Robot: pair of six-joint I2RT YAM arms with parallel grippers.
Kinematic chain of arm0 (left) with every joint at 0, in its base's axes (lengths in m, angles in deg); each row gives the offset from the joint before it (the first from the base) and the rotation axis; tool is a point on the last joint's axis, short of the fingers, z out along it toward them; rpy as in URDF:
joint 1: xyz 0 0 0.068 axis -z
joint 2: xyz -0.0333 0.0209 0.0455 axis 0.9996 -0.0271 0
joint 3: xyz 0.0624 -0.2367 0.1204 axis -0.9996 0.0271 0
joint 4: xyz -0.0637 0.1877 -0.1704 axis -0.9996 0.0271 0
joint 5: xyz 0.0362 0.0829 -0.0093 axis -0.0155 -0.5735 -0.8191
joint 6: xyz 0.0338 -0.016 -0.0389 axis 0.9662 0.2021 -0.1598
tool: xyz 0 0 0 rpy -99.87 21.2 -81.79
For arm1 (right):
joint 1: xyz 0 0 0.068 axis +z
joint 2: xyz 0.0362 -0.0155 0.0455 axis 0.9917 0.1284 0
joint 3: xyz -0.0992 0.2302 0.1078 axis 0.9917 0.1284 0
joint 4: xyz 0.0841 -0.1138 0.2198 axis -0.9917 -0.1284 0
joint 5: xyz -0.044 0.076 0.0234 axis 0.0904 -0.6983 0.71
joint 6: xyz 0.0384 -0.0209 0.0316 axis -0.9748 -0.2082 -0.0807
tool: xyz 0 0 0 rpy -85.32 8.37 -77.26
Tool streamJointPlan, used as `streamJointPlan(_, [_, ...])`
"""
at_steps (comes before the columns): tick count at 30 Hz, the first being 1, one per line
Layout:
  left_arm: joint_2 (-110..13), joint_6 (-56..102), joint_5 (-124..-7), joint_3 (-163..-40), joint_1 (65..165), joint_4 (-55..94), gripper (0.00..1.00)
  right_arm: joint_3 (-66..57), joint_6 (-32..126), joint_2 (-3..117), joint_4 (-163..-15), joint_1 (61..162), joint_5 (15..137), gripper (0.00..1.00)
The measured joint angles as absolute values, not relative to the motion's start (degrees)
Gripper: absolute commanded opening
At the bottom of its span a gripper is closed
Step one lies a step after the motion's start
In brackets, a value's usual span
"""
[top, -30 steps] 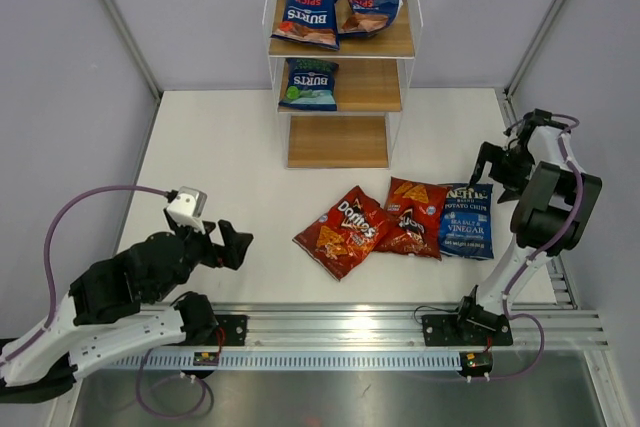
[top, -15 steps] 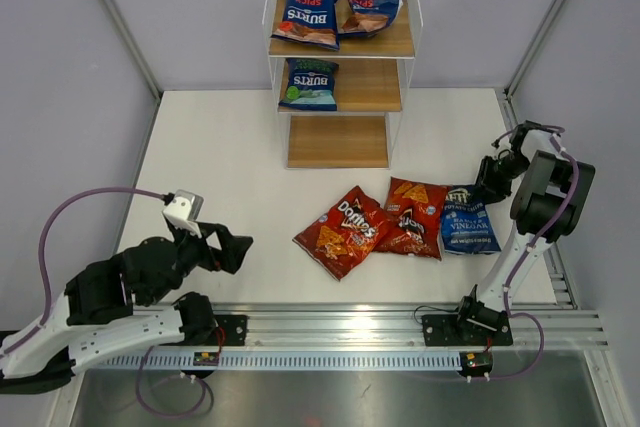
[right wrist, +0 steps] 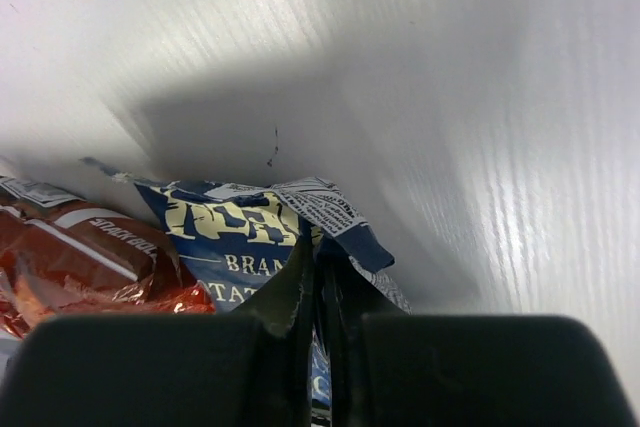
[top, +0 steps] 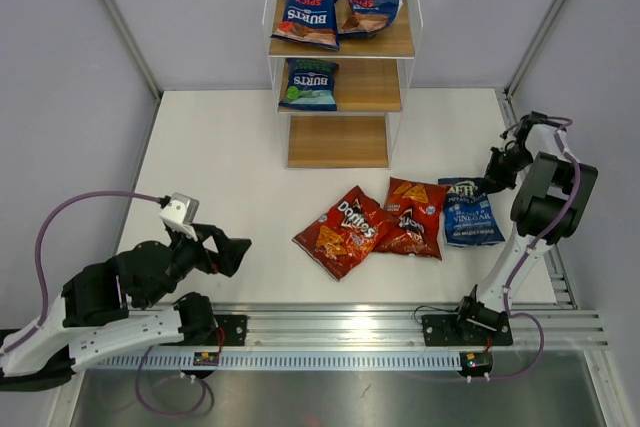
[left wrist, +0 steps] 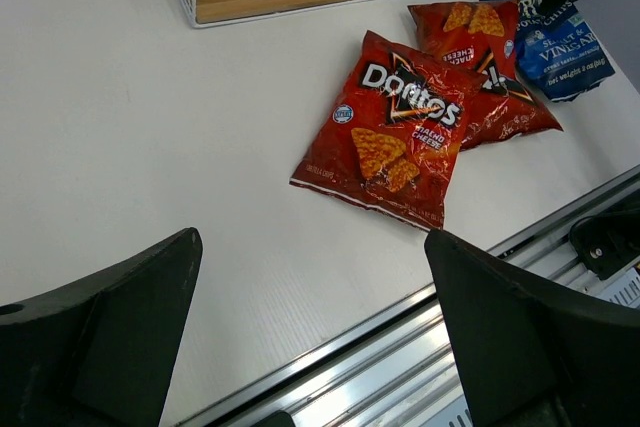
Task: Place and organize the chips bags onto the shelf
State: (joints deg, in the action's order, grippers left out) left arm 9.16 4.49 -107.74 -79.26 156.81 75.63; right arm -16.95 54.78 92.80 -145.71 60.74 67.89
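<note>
Right end effector (right wrist: 318, 292) is pinching the top edge of the blue Sea Salt & Vinegar bag (right wrist: 235, 232), its dark fingers (right wrist: 275, 312) pressing together on the crinkled seam. Most of that bag is hiding behind the fingers in the wrist view, and its lettering is showing only in part. From above, the jaws are reading as a dark blob at the bag's far right corner, too small to make out. The bag is lying at the right of the bench (top: 220, 167), just beside the rear Doritos bag (top: 412, 215), whose left side is tucking under the front Doritos bag (top: 340, 232). Left end effector (left wrist: 315, 327) is hanging wide open near the front rail, well apart from every bag, its fingertips in full view. Up on the shelf (top: 338, 142), 1 Burts bag (top: 308, 13) is sitting on the top board beside a 2nd Burts bag (top: 370, 2), and a 3rd Burts bag (top: 309, 84) is resting on the middle board.
</note>
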Motion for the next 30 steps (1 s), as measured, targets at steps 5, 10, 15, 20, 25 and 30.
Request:
streamJointPlan(5, [9.1,4.5,-107.7,-79.3,157.0,75.6,0.99,-21.2,52.0,89.4,-147.2,60.0,71.0,0.0])
streamJointPlan(10, [9.1,4.6,-107.6,-79.3,157.1,75.6,0.99,-25.7,49.0,81.7,-147.3,59.6,72.7,0.0])
streamJointPlan(15, [9.1,5.5,-106.6,-79.3,157.1,75.1,0.99,-25.1,43.7,69.1,-142.8,59.6,66.5,0.0])
streamJointPlan(20, [8.4,5.5,-105.7,-79.7,157.1,73.8,0.99,-12.5,32.5,53.5,-128.5,59.6,57.6,0.0])
streamJointPlan(25, [6.3,4.8,-99.7,-76.3,157.1,60.9,0.99,6.6,14.4,41.0,-110.1,59.6,52.0,0.0])
streamJointPlan(30, [2.1,4.7,-91.9,-64.1,157.2,37.4,0.99,17.4,1.5,33.5,-102.5,59.6,52.5,0.0])
